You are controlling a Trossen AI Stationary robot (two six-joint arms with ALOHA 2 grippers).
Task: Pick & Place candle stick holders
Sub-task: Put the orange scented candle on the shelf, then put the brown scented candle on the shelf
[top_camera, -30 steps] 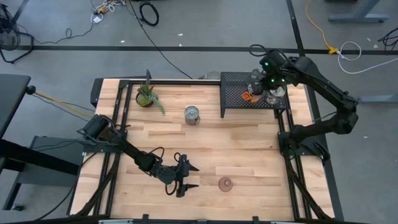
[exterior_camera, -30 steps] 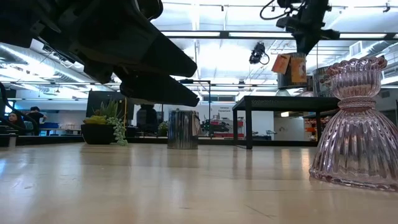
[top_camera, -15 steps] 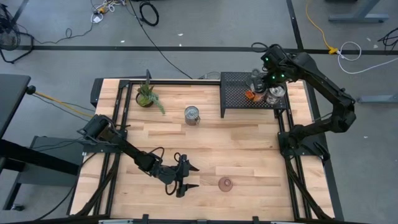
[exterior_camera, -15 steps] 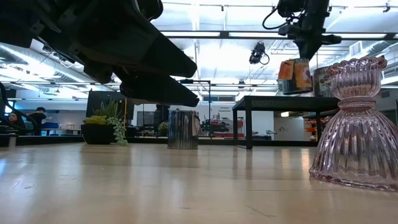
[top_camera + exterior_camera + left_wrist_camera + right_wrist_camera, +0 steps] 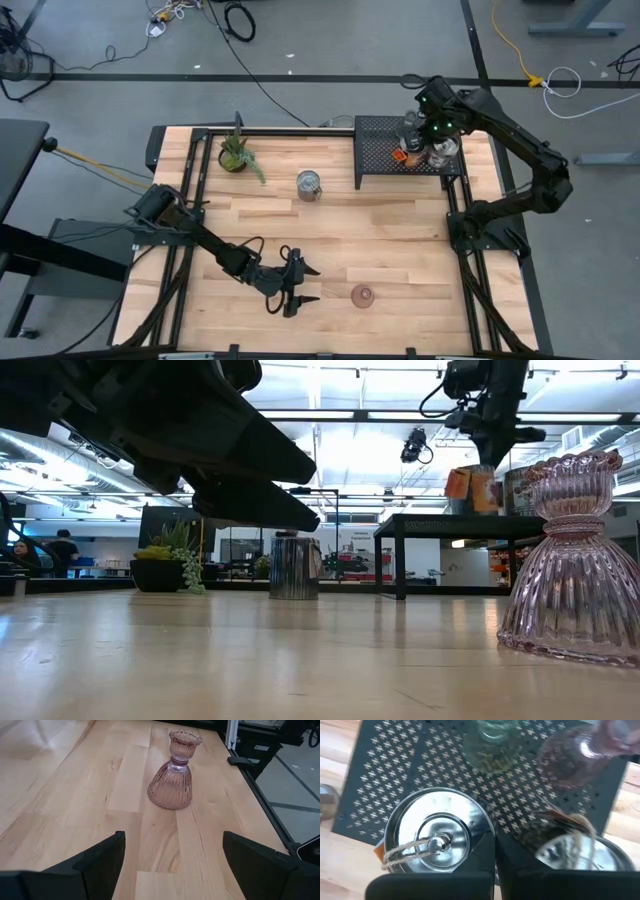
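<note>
We are looking at a pale wooden plank bench (image 5: 400, 240) with a dark metal frame. Near its front edge a ribbed pink glass holder (image 5: 175, 772) is standing upright, bell-shaped with a scalloped cup on top. The left tool (image 5: 297, 285) is hovering low just beside it, its two dark fingers (image 5: 100, 860) spread wide and gripping nothing. A shiny cylindrical metal holder (image 5: 309, 185) is standing toward the middle of the bench, and a small potted plant (image 5: 236, 155) is sitting near the back left corner. At the back right corner a black perforated metal shelf (image 5: 395, 760) is carrying several holders: a round silver one with twine (image 5: 437, 840), a greenish glass one (image 5: 492, 747) and a pinkish one (image 5: 577, 757). The right tool (image 5: 495, 870) is hanging above them, clenched tight and holding another silver one by its rim.
</note>
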